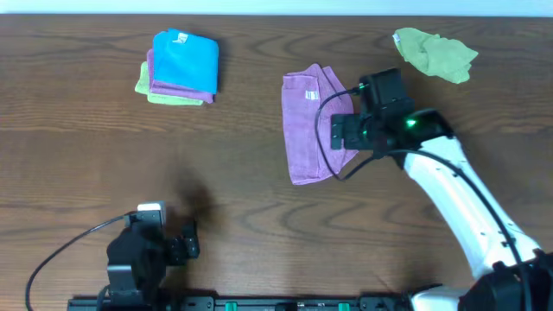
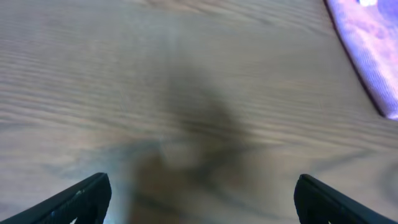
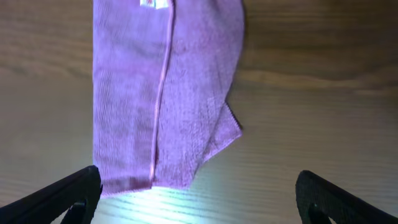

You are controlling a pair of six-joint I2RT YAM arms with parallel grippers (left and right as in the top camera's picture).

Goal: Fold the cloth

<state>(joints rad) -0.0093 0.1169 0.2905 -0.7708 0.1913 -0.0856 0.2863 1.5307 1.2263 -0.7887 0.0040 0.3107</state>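
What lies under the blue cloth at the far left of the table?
A purple cloth, then a lime-green cloth; only their edges show, the blue cloth covers the rest.

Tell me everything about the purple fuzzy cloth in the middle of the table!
The purple fuzzy microfibre cloth lies flat on the brown wooden table, a little right of the middle. It looks folded over into a long strip, with a stitched edge running down its length and a small white tag near its far end. One long side is uneven, with a corner poking out. The right gripper hangs open over it, gripping nothing.
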